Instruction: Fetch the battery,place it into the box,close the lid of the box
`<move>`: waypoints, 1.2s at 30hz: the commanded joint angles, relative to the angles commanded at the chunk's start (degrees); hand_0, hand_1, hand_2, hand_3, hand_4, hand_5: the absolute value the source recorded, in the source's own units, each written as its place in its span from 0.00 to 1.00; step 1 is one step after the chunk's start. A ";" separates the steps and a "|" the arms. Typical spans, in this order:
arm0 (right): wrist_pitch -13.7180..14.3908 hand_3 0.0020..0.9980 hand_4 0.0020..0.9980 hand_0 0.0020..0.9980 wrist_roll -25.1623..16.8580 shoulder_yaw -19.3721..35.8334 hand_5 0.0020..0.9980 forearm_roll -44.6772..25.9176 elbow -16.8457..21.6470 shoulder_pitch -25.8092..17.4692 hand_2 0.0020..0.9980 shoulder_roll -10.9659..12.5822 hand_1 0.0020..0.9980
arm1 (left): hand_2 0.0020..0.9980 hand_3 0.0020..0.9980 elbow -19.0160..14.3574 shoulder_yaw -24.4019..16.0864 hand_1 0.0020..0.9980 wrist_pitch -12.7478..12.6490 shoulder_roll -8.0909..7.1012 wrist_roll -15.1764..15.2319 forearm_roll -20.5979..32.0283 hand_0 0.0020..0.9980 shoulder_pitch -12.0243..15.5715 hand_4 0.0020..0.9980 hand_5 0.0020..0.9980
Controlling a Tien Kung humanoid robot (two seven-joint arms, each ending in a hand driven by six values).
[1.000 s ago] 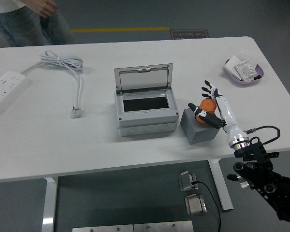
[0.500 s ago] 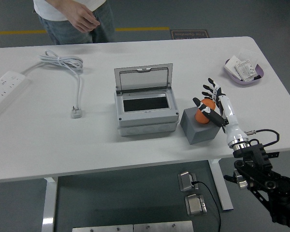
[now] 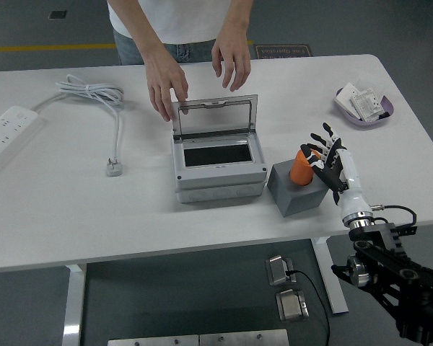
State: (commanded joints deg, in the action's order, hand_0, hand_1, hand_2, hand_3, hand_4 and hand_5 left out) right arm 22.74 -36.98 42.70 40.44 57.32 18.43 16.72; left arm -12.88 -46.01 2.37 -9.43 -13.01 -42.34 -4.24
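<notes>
An orange battery [image 3: 301,167] stands upright on a grey block [image 3: 297,193] right of the grey box [image 3: 218,171]. The box's clear lid [image 3: 215,116] is raised at the back. My right hand [image 3: 323,153] is just right of the battery, fingers spread, holding nothing; whether it touches the battery I cannot tell. A person stands at the far side. One of the person's hands [image 3: 165,86] rests its fingertips on the lid's top left corner. The other hand [image 3: 232,61] hovers above the lid's right side. My left arm does not show.
A white power strip [image 3: 7,134] lies at the far left, its coiled cable [image 3: 94,93] and plug [image 3: 115,169] left of the box. A purple dish [image 3: 365,106] with white packets sits at the back right. The table's near edge runs just below the block.
The person has stepped up and brought both hands to the lid. My right hand has drawn back to the right, its thumb still in front of the upper right edge of the battery, which now stands in plainer view.
</notes>
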 joint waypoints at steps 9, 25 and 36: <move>0.27 0.96 0.91 0.69 0.00 -0.58 0.55 0.32 0.31 0.74 0.83 -0.43 0.77 | 0.59 0.60 -0.11 -0.57 0.63 0.14 0.20 -0.42 -1.02 0.59 0.13 0.62 0.21; 0.77 0.94 0.90 0.69 0.00 -1.86 0.51 1.04 0.22 1.52 0.82 -1.43 0.76 | 0.59 0.60 -0.08 -0.46 0.63 0.21 0.44 -0.32 -1.11 0.59 -0.18 0.62 0.19; 1.70 0.85 0.81 0.65 0.05 -2.25 0.28 3.77 1.08 1.40 0.78 -1.36 0.75 | 0.59 0.60 0.03 -0.18 0.63 0.02 0.58 0.01 -0.63 0.59 -0.50 0.62 0.18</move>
State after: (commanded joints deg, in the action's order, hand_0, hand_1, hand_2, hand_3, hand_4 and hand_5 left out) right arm 24.43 -36.93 40.45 44.21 58.40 19.83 15.36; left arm -12.85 -46.19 2.38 -8.85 -12.99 -42.97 -4.74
